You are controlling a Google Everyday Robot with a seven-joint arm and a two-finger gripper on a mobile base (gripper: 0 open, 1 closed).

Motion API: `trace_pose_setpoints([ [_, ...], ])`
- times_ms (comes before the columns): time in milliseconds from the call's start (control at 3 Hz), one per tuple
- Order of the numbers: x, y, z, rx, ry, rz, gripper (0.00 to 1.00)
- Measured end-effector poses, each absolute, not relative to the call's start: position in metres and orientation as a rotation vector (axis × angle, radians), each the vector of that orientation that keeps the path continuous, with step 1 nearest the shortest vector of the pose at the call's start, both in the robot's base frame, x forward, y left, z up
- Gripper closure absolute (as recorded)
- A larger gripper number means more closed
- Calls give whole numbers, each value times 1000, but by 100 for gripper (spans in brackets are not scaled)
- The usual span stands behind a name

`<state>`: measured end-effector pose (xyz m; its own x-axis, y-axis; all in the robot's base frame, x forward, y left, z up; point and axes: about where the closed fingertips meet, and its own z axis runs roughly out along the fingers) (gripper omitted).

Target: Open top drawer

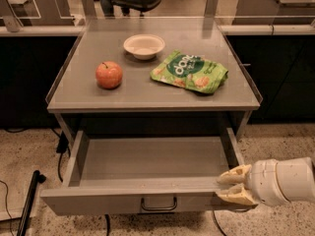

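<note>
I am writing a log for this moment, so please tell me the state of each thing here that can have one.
top drawer: open, pulled far out, nothing inside.
gripper: at the right end of the drawer's front panel, level with its top edge.
white bowl: upright, empty.
apple: whole, stem up.
green snack bag: lying flat, a little crumpled.

One camera only, set high off the front edge of the bench (147, 95), tilted down and facing the back edge, far enough that all four corners fit with room to spare. The pincer (232, 185) sits low, beneath the front right corner, at the top drawer (98, 200).
</note>
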<state>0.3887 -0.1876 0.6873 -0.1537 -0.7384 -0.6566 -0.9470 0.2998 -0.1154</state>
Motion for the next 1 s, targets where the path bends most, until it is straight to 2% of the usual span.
trace_pose_setpoints([
  [333, 389, -188, 687, -1496, 1952, 434, 13],
  [667, 389, -188, 687, -1496, 1952, 434, 0],
  [1000, 389, -188, 687, -1496, 1952, 434, 0],
])
